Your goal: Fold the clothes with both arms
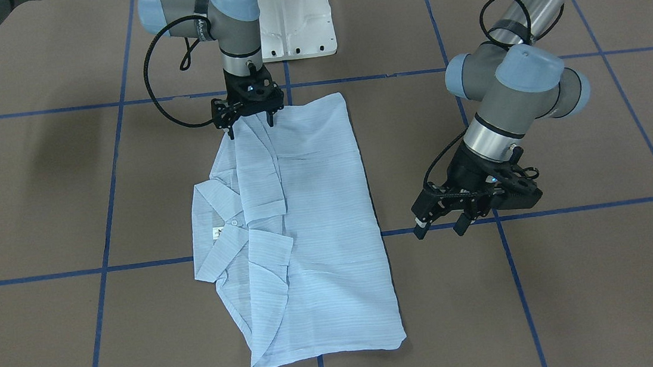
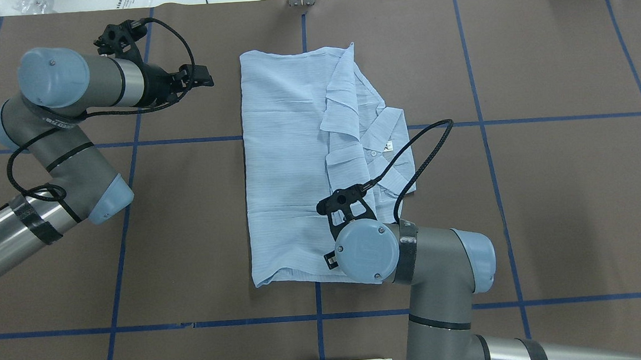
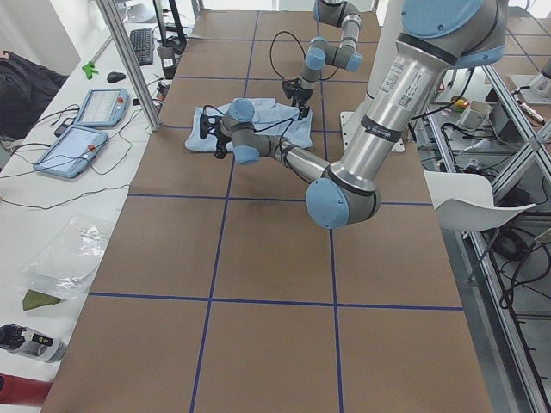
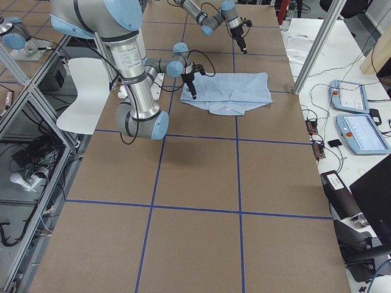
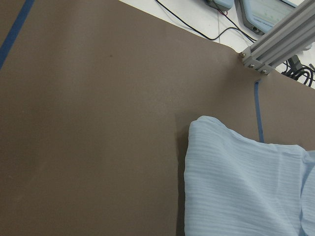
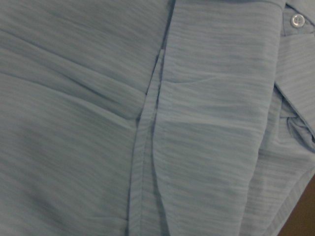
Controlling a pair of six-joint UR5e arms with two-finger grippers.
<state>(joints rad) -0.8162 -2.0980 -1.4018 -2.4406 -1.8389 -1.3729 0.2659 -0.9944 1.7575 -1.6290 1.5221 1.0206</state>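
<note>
Shirt [image 1: 318,220] lies mid-table [image 1: 554,305], sides folded in to a long panel, collar protruding. Right claw [image 1: 250,125] is spread at its robot-side edge. Left claw [image 1: 442,229] is spread, beside it and apart. Judgement: crosswise folds remain.

No text is legible in any view. On the shirt [image 2: 297,164], the white neck label [image 2: 389,147] carries dark marks too small to read. The left arm [image 2: 69,162] has white lettering [image 2: 56,123] on its grey link, blurred beyond reading. The right arm [image 1: 234,36] has similar lettering beside its cable, also unreadable.
</note>
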